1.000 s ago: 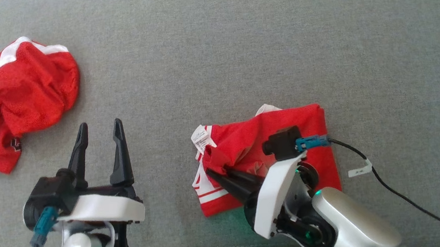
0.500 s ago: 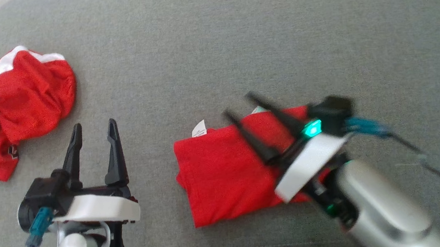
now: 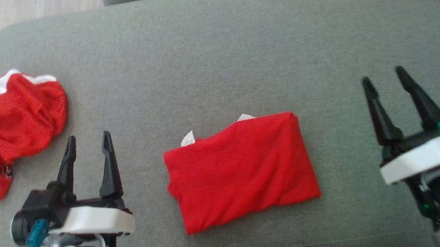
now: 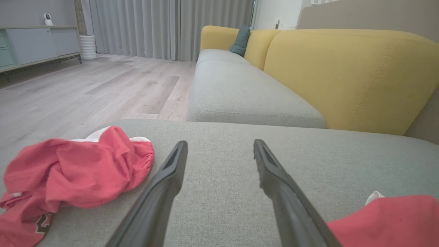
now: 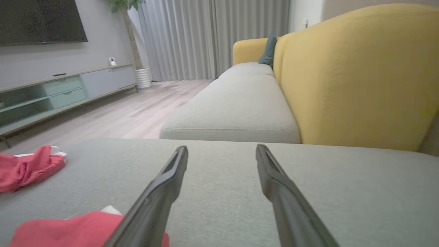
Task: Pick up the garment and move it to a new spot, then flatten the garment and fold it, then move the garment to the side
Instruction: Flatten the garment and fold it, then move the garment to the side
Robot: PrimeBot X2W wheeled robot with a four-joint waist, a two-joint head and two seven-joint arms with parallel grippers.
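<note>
Where the head view looks straight down, the folded red garment lies flat as a neat rectangle on the grey seat cushion, with two small white tags peeking from its far edge. To the garment's left, the left claw hovers with its fingers spread wide and nothing between them. To the garment's right, well apart from it, the right claw stands equally wide and empty. Further left of the garment, beyond the left claw, a crumpled red cloth with white trim sits near the cushion's edge.

The wrist views, looking along the cushion, add the room beyond the garment: a yellow sofa back with a teal pillow, grey curtains and a pale wooden floor. The right wrist view brings in a dark screen above a low cabinet, with the garment's corner at its lower left.
</note>
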